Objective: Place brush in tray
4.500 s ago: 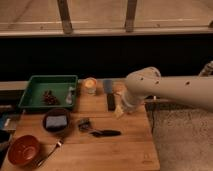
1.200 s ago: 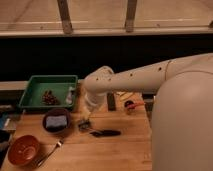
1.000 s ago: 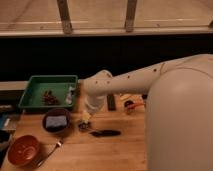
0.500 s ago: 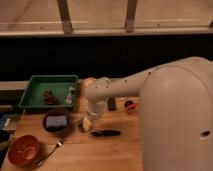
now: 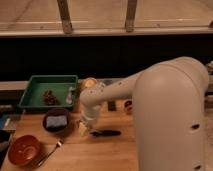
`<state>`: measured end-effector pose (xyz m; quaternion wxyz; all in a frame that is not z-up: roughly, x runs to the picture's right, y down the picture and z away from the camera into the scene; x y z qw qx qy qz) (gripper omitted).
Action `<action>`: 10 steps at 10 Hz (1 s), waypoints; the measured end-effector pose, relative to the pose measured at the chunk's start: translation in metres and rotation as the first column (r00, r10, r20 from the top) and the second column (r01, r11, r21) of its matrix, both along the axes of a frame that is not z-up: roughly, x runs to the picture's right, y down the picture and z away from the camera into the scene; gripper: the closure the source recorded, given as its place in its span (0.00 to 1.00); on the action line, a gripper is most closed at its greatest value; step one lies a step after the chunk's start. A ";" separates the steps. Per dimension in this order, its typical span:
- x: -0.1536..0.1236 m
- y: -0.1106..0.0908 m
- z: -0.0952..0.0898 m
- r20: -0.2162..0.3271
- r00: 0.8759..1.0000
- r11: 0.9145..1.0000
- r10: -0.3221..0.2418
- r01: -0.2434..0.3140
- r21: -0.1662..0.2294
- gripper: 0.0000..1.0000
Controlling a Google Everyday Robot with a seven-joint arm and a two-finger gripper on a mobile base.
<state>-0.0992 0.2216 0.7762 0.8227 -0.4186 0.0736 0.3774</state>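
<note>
The gripper hangs low over the wooden table, at the bristle end of the brush (open or closed, I cannot tell). It should grasp the handle squarely, then carry it to the tray.

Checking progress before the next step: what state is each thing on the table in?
tray: upright, holding brown bits
brush: lying flat on the table, outside the tray
dark bowl: upright, blue-grey pad inside
red-brown bowl: upright, looks empty
fork: lying flat beside the red-brown bowl
gripper: down at the brush's left end
</note>
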 end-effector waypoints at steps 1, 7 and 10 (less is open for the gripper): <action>-0.003 -0.001 0.003 -0.011 1.000 1.000 0.000 0.000 0.004 0.47; -0.008 0.008 0.028 -0.129 0.986 0.992 -0.101 0.109 0.058 0.47; 0.004 0.018 0.040 -0.159 0.982 0.994 -0.098 0.105 0.036 0.47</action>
